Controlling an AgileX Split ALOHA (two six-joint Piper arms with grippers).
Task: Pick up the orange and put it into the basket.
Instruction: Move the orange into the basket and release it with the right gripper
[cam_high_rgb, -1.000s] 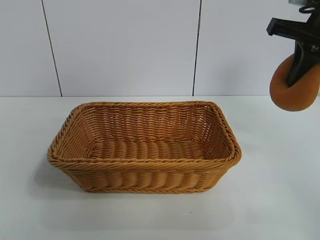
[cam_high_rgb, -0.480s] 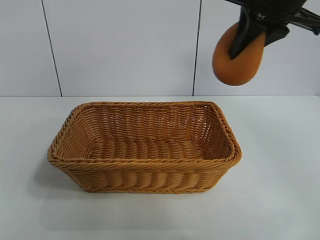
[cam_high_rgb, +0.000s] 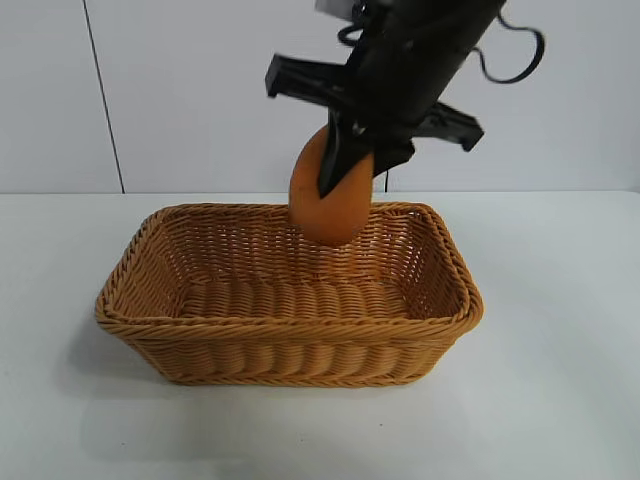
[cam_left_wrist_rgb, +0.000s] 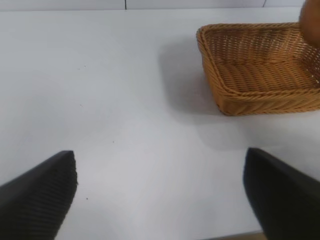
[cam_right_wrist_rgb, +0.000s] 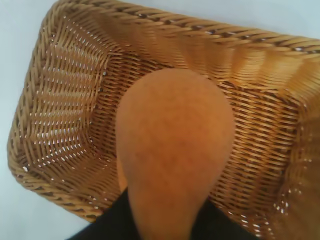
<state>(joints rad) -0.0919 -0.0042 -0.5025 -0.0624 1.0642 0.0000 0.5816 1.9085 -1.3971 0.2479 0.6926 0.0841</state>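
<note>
White worktop (cam_high_rgb: 560, 400), frame centre: wicker basket (cam_high_rgb: 290, 345). Right tool (cam_high_rgb: 345, 165) clamps orange (cam_high_rgb: 325, 215) above it; lower before release. Left tool (cam_left_wrist_rgb: 160, 195) open, parked.

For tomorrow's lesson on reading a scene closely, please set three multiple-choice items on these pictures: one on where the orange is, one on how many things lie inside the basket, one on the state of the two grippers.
1. Where is the orange?
A. On the table beside the basket
B. In the air over the basket
C. On the basket's floor

2. How many things lie inside the basket?
A. None
B. One
C. Two

3. How are the grippers?
A. Both open
B. Both shut on fruit
C. Right gripper shut on the orange, left gripper open

Answers: 1 B, the fruit hangs clamped above the weave. 2 A, the woven floor is bare. 3 C, the right fingers clasp the fruit while the left fingers stand wide apart over the table.
</note>
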